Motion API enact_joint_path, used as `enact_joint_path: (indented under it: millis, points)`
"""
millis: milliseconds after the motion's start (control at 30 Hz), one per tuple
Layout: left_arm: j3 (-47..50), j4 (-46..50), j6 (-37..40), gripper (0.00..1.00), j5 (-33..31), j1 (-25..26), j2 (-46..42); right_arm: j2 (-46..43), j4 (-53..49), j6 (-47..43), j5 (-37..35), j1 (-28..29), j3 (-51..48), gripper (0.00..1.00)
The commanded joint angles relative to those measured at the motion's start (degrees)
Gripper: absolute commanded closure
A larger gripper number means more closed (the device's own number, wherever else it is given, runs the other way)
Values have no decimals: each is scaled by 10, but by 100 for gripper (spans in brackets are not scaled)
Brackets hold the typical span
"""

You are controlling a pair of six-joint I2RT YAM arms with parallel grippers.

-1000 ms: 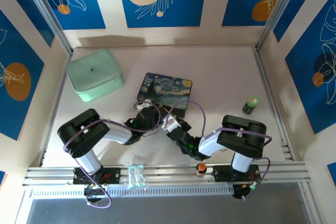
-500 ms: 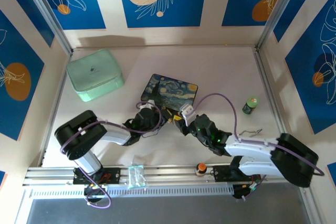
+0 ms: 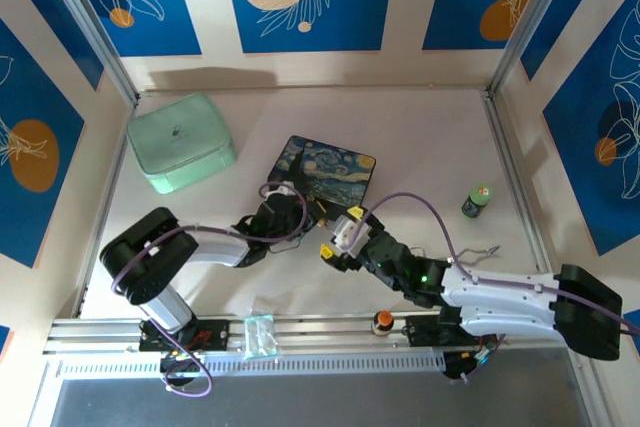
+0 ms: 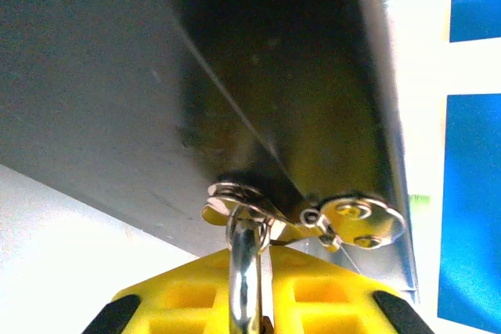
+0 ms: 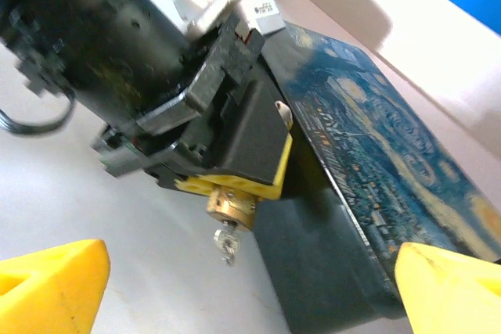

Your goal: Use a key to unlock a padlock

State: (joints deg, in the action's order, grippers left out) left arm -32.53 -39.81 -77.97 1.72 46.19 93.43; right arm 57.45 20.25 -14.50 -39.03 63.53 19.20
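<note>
Gripping item 1, the padlock [image 5: 231, 207]: left gripper [image 5: 233, 187], yellow fingers clenched on it, brass body sticking out below them. Location? (Clerk)

At that gripper's tip, low over the table [image 3: 420, 137], just beside the middle of the near side of the starry-night tin [image 3: 335, 172]. Left wrist view: the silver shackle runs up between the two yellow fingers. (Checker)

Item 2, the key [image 5: 227, 242]? (Clerk)

Small, silvery, hanging directly under the brass body and touching it. Whether it sits in the keyhole: cannot tell. (Checker)

Item 3, right gripper [image 3: 333, 244]? (Clerk)

Fingers released, spread wide, nothing between them. Near the padlock, pointed toward it, not touching. (Checker)

Other stock? (Clerk)

Mint-green case [image 3: 180, 142], far left. Small green bottle [image 3: 478, 200], right side. Bent-wire loop [image 3: 482, 252], near the bottle. All well apart from the padlock. (Checker)
</note>
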Motion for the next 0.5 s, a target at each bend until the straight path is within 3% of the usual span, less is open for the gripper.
enact_joint_path:
  millis: [0, 100, 167, 333, 467]
  points:
    - [-22, -20, -11, 100, 20, -21, -21, 44, 56, -77, -23, -29, 23, 8]
    - [-33, 6, -5, 100, 25, -22, -33, 58, 79, -63, 50, -66, 31, 24]
    - [-39, 12, 0, 100, 27, -25, -38, 86, 107, -73, 55, -65, 33, 31]
    - [-38, 3, -6, 100, 40, -42, -33, 150, 157, -79, 61, -43, 33, 32]
    - [-36, -16, -15, 100, 50, -45, -27, 227, 212, -87, 25, -39, 57, 32]
